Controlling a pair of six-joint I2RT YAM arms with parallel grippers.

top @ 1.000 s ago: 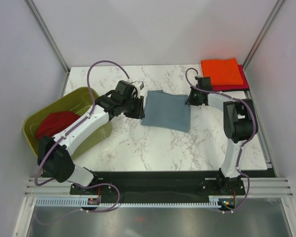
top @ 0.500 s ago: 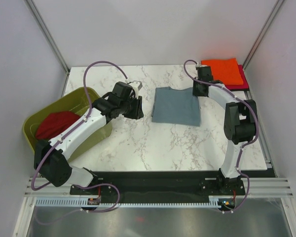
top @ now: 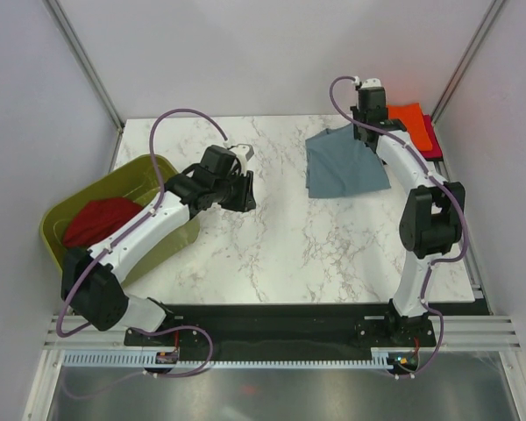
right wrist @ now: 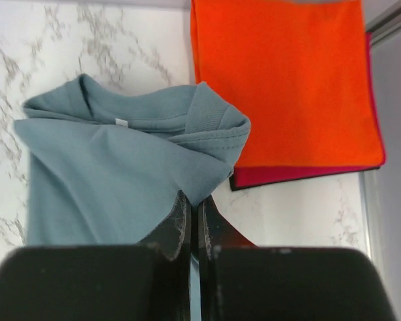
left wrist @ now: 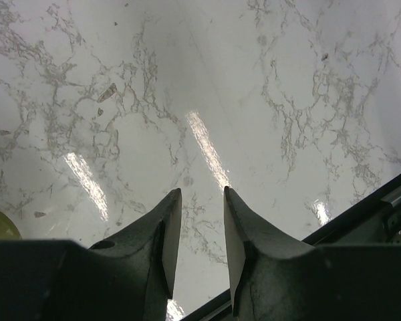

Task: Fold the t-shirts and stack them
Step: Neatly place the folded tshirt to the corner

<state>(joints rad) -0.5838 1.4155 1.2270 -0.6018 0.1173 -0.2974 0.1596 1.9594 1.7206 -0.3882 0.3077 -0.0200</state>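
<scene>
The folded slate blue-grey t-shirt (top: 344, 163) hangs from my right gripper (top: 362, 133), which is shut on its corner (right wrist: 194, 200) and lifts it near the back right of the table. The shirt's collar (right wrist: 147, 114) is bunched. The bright orange t-shirt (top: 409, 121) lies folded on the magenta-red t-shirt (top: 430, 137) at the back right corner; both show in the right wrist view, the orange one (right wrist: 287, 73) above the magenta-red one (right wrist: 301, 172). The dark red t-shirt (top: 101, 219) lies in the tub. My left gripper (top: 243, 191) is open and empty over bare marble (left wrist: 200, 200).
The olive-green tub (top: 167, 237) stands at the table's left edge. White walls close in the sides and back. The black front rail (left wrist: 387, 200) shows at the lower right of the left wrist view.
My right gripper has dragged and lifted the blue-grey shirt from the table's middle toward the orange stack at the back right. My left gripper stayed left of centre.
</scene>
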